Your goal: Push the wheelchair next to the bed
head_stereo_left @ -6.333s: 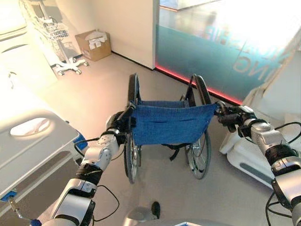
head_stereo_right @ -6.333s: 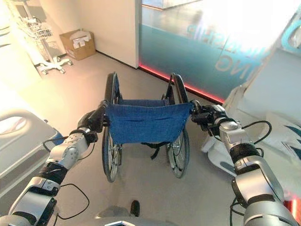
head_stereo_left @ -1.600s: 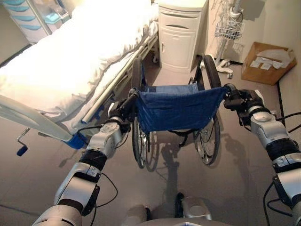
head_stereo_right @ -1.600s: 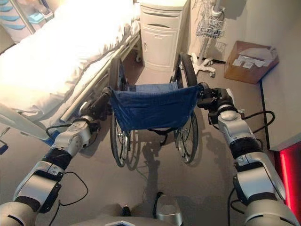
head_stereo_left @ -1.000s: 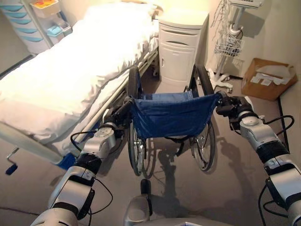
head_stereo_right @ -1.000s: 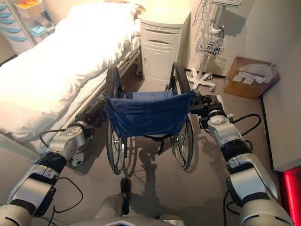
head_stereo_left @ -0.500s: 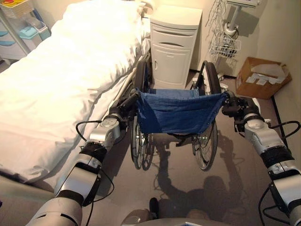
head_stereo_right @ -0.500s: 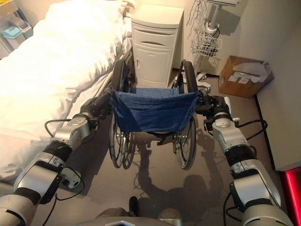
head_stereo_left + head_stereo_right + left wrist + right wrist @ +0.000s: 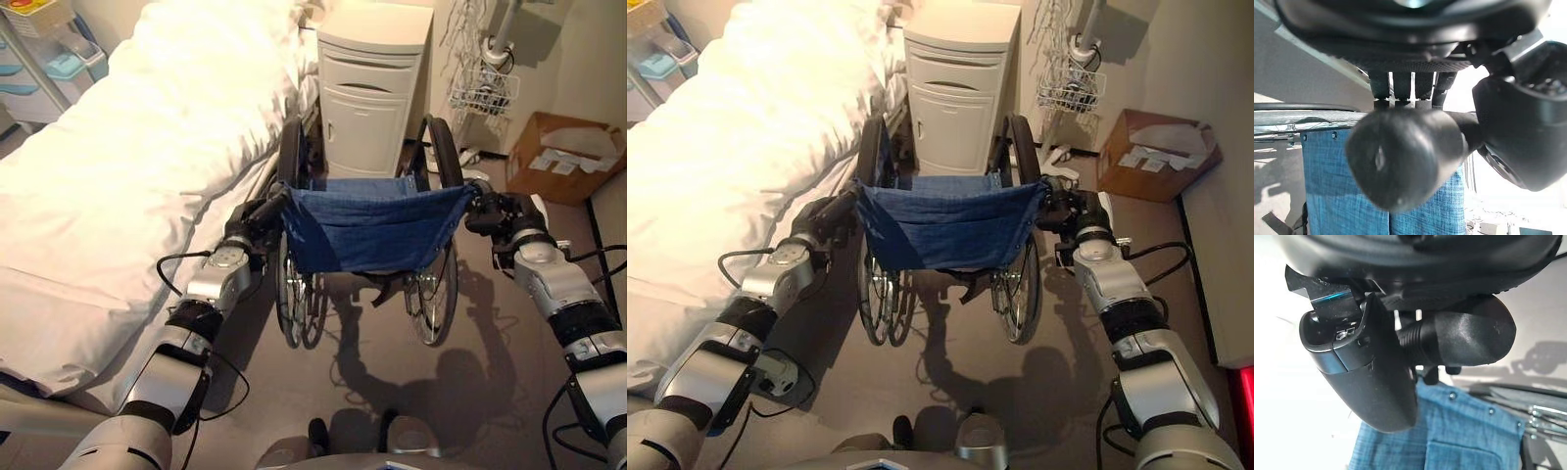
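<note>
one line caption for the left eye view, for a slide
Both hands, left and right, grip the wheelchair handles beside the bed.

Grey floor (image 9: pixel 490 333), wheelchair (image 9: pixel 367 230), white cabinet (image 9: pixel 370 93), cardboard box (image 9: pixel 558 157)

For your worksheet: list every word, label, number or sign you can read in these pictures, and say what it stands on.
No text is readable anywhere.
Papers in the cardboard box: any print is too small to read.
Wheelchair, bed, bedside cabinet: no label shows.
The left hand and right hand bear no readable marks.
</note>
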{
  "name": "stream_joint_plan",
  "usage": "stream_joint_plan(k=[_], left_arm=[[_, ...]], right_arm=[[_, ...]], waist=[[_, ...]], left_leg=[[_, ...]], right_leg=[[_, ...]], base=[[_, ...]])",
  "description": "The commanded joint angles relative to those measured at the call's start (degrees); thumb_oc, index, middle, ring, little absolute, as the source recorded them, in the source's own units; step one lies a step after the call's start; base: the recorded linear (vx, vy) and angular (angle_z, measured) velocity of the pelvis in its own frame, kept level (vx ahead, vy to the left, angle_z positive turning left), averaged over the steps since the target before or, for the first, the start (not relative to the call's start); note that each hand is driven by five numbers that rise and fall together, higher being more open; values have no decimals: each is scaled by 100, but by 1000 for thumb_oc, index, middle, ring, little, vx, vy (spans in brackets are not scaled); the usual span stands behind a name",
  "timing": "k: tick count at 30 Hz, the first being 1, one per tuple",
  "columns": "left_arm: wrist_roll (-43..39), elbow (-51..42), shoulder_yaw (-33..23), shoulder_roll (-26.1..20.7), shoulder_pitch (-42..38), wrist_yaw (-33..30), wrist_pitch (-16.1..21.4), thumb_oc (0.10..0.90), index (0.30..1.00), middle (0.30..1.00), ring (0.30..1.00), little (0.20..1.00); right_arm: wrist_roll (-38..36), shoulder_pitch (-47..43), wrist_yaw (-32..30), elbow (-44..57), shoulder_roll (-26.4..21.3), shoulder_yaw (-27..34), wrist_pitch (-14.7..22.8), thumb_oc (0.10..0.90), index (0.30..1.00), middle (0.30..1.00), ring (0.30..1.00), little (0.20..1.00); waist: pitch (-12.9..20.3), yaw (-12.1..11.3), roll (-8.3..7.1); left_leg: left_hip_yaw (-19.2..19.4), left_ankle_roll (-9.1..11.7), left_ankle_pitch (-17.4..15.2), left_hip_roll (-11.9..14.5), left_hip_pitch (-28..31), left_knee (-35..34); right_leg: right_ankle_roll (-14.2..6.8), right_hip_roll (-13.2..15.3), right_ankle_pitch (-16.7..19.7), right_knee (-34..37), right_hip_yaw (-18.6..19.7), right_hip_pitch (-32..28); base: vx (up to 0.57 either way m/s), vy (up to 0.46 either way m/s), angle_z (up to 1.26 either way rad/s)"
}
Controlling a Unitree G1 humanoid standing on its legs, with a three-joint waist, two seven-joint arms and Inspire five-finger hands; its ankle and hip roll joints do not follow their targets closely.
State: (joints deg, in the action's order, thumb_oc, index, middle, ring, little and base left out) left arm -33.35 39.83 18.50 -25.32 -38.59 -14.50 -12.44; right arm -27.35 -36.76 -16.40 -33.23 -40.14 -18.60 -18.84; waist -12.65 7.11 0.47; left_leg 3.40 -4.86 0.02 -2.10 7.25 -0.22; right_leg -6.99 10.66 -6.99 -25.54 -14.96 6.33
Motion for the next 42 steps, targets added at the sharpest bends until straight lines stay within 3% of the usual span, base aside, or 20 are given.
stream_joint_plan(k=[1,7,10,12,15,18,20,25,37,38,39,40,41,42], left_arm=[[39,-162,-243,-572,-213,4,607,400,300,300,300,300],[41,-149,-216,-562,-180,-125,685,400,300,300,300,300],[-10,-147,-203,-550,-190,-169,716,400,300,300,300,300],[-50,-156,-208,-541,-218,-162,689,400,300,300,300,300],[-96,-162,-164,-495,-262,-170,712,400,300,300,300,300],[-230,-134,-101,-541,-310,-157,766,400,300,300,300,300],[-235,-133,-85,-526,-332,-160,766,400,300,300,300,300],[-233,43,-80,-561,-510,-85,791,400,300,300,300,300],[-232,156,-40,-638,-675,-116,825,400,300,300,300,300],[-232,158,-46,-640,-665,-121,812,400,300,300,300,300],[-243,138,-72,-636,-623,-126,747,419,328,328,328,328],[-248,136,-77,-636,-617,-137,738,419,328,328,328,328],[-224,120,-92,-633,-591,-188,707,800,900,900,900,900],[-202,91,-121,-635,-549,-236,712,800,900,900,900,900]], right_arm=[[-99,-327,345,264,762,-198,692,400,300,300,300,300],[-89,-312,154,377,803,-299,589,400,300,300,300,300],[-85,-384,94,397,747,-352,514,400,300,300,300,300],[-106,-407,68,395,740,-362,499,400,300,300,300,300],[-83,-476,53,334,793,-395,509,400,300,300,300,300],[-68,-493,98,376,797,-448,532,400,300,300,300,300],[-123,-479,136,378,757,-457,555,400,300,300,300,300],[-204,-432,430,349,658,-459,703,400,300,300,300,300],[-288,-336,512,349,696,-387,827,400,300,300,300,300],[-308,-322,516,356,701,-376,819,488,432,432,432,432],[-336,-287,523,382,720,-332,793,800,900,900,900,900],[-340,-283,525,387,721,-325,789,800,900,900,900,900],[-367,-260,507,404,725,-305,790,800,900,900,900,900],[-403,-229,464,454,733,-257,792,800,900,900,900,900]], waist=[[509,-352,-172],[599,-215,-109],[613,-184,-80],[591,-198,-103],[532,-266,-107],[477,-426,-109],[462,-466,-132],[562,-420,-36],[553,-378,-38],[556,-383,-43],[554,-393,-45],[553,-394,-45],[549,-401,-48],[548,-411,-55]], left_leg=[[713,219,-973,-386,46,546],[915,440,-1262,-117,203,1214],[1002,774,-734,111,17,2154],[1042,889,-456,278,-277,2353],[1060,837,-468,390,-452,1894],[830,866,-222,408,-770,1076],[802,860,-183,425,-913,1055],[802,800,-138,286,-538,373],[911,599,-212,103,-324,61],[923,583,-220,94,-312,50],[944,559,-233,90,-296,36],[946,556,-234,89,-292,34],[953,548,-239,85,-288,34],[958,531,-253,74,-276,30]], right_leg=[[-111,-401,1253,1790,27,313],[194,-471,829,1599,-51,92],[413,-552,655,1656,-85,-111],[468,-559,600,1727,-16,-278],[405,-573,523,1806,108,-559],[335,-643,470,2080,293,-973],[331,-612,428,2137,335,-1073],[218,-629,443,2188,228,-1030],[115,-606,525,2140,258,-851],[108,-603,528,2142,257,-855],[97,-596,528,2141,252,-860],[96,-595,528,2142,252,-862],[91,-590,530,2144,248,-868],[83,-588,532,2155,252,-882]], base=[[170,-229,21],[101,-170,27],[87,-127,31],[104,-59,19],[129,44,-7],[147,91,-3],[124,91,-21],[101,112,-26],[45,63,-5],[41,40,-1],[0,0,0],[0,0,0],[0,0,0],[0,0,0]])
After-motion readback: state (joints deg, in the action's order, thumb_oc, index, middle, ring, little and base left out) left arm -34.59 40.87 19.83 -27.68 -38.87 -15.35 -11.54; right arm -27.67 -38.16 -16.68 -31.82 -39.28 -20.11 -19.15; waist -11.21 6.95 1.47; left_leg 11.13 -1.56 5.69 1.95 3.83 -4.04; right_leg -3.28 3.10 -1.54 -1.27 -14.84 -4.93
